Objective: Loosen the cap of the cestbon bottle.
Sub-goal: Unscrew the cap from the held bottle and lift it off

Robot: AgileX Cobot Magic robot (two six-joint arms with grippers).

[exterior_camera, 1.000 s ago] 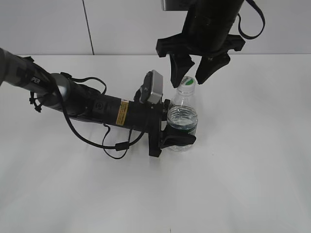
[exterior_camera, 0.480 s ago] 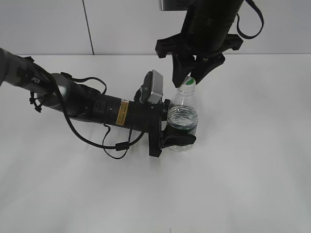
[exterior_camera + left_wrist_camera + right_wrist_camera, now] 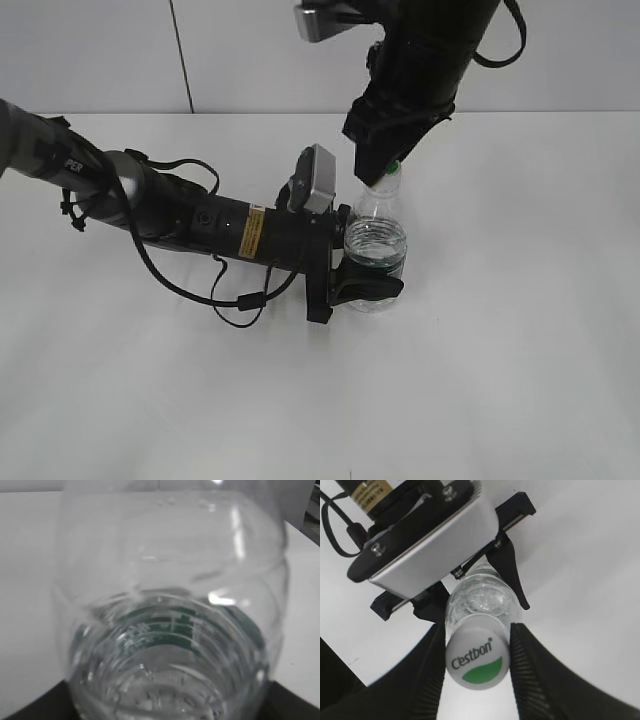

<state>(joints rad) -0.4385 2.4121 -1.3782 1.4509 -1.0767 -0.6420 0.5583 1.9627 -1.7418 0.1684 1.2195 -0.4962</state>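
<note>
Overhead, cap (image 3: 476, 662) pinched between right jaws, left jaws clamped round cestbon bottle (image 3: 375, 250).

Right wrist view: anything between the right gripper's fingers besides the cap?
No. Only the cap sits between the right gripper fingers; both pads press its sides. The bottle hangs below, held by the left gripper.

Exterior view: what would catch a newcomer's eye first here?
The cestbon bottle stands upright mid-table, clamped around its body by the left gripper reaching in from the left. From above, the right gripper has its fingers closed on the white cap with its green mark.
</note>
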